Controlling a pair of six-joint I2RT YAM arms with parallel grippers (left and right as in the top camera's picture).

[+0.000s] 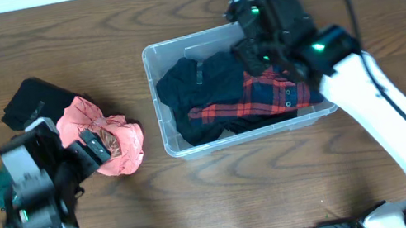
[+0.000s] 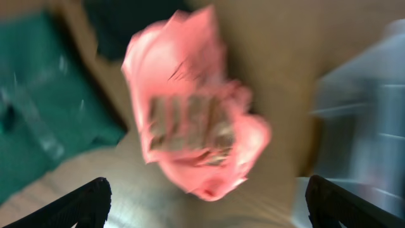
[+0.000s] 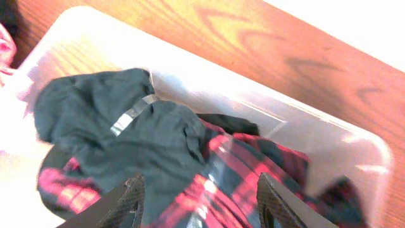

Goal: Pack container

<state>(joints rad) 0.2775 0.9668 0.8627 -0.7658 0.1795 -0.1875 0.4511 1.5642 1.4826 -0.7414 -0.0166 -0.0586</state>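
Note:
The clear plastic container (image 1: 171,140) stands at the table's middle and holds a dark garment (image 1: 199,89) and a red plaid shirt (image 1: 267,96). My right gripper (image 1: 259,54) hovers over the container's far right, open and empty; its wrist view shows the dark garment (image 3: 114,139), the plaid shirt (image 3: 247,164) and the container's rim (image 3: 329,133) between open fingers (image 3: 202,202). A crumpled pink garment (image 1: 110,134) lies left of the container. My left gripper (image 1: 92,149) is open at its near left edge; in the blurred left wrist view the pink garment (image 2: 190,107) sits ahead of the open fingers (image 2: 205,206).
A black garment (image 1: 33,98) lies at the far left behind the pink one. A green cloth (image 1: 0,187) lies beside the left arm and also shows in the left wrist view (image 2: 44,95). The container's wall (image 2: 361,107) shows at the right there.

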